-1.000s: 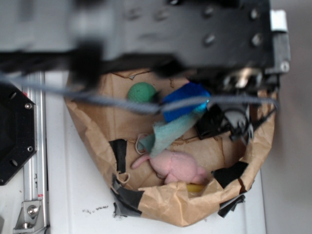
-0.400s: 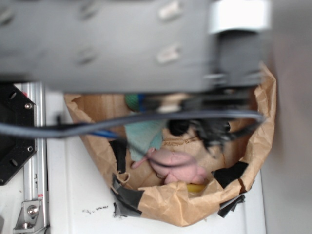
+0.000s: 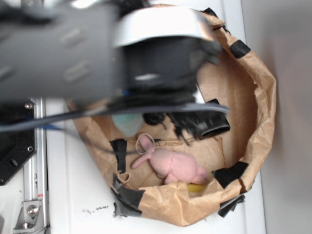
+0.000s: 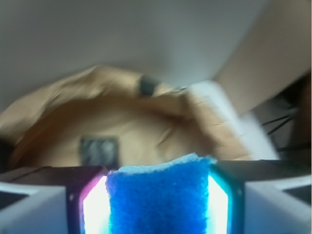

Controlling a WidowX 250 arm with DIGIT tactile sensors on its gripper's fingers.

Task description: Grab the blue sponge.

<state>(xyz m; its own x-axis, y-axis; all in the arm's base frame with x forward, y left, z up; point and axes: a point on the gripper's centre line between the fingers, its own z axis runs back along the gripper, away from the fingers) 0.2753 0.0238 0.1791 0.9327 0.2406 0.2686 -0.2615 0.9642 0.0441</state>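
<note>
In the wrist view the blue sponge fills the space between my gripper's fingers. It is bright royal blue with a thin pale teal layer along its top edge. My gripper is shut on it, with the lit pads pressing both sides. It hangs above the brown paper bag. In the exterior view my blurred arm covers the upper left, and the sponge and the fingers are hidden beneath it.
The crumpled paper bag patched with black tape holds a pink soft toy, a rubber band loop and a yellow item. A metal rail runs along the left.
The arm has swung left and risen toward the camera with the sponge in its grip. The teal cloth that hung by the sponge has moved left with it.
</note>
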